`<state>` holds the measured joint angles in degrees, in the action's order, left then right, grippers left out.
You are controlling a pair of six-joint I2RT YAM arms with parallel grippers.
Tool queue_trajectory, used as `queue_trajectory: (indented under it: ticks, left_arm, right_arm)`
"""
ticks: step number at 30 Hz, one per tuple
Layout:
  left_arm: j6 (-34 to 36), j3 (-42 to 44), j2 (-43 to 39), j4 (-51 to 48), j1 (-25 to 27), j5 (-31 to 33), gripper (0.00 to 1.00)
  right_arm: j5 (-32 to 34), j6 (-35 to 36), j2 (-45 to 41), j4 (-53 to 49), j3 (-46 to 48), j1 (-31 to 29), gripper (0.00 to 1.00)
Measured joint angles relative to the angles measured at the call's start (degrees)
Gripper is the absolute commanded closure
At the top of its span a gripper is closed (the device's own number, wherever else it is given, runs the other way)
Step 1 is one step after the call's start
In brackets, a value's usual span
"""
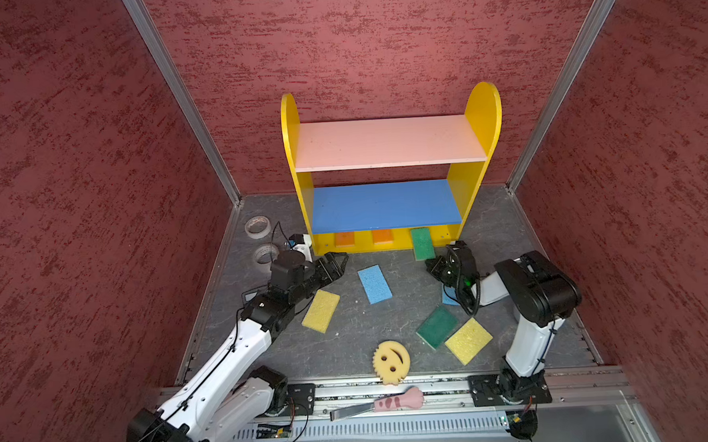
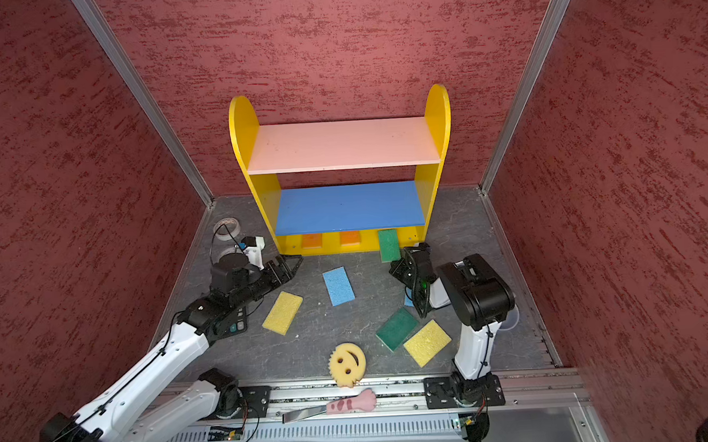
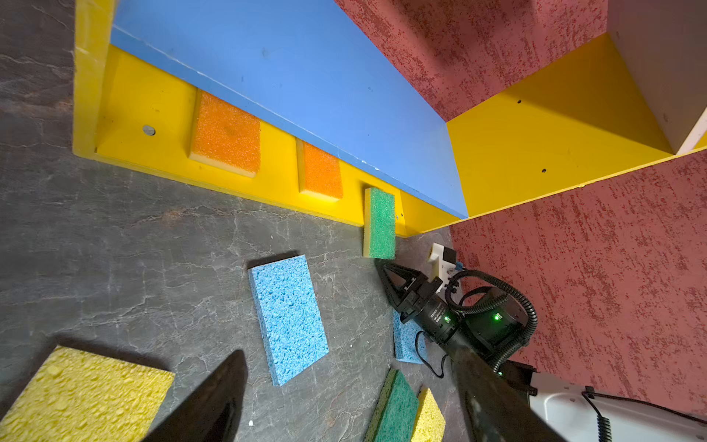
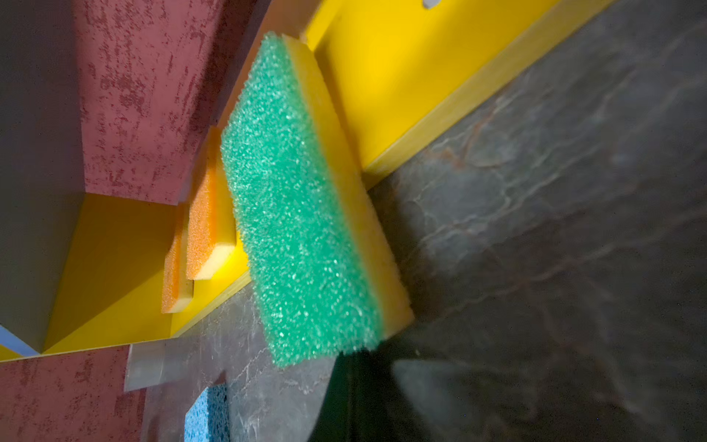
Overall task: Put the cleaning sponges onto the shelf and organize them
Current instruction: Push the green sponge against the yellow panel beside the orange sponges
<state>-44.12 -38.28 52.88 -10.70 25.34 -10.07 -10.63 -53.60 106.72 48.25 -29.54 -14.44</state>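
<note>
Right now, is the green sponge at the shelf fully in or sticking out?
Sticking out. The green sponge has its far end on the shelf's yellow base; its near end reaches past the front edge.

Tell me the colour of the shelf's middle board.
The middle board is blue, clearest in a top view.

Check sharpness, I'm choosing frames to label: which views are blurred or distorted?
Right wrist view: green sponge crisp, floor beside it dim and smeared. Left wrist view: shelf sharp, its own pincer fingers dark and defocused. Both top views: evenly lit, wall posts splayed by wide-angle distortion.
</note>
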Motion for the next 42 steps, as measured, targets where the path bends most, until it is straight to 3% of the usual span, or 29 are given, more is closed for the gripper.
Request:
queue_trajectory:
  ticks: [17,42]
  left_arm:
    - [-0.1,0.0,0.4,0.0,0.3,-0.1,0.16]
    - [-0.2,0.0,1.2,0.5,1.0,-0.1,0.16]
  right_arm:
    - [-0.8,-3.5,4.7,11.1,-0.3,1.6,1.00]
    - [-1.0,-4.2,8.9,11.8,-6.2,-1.2,1.00]
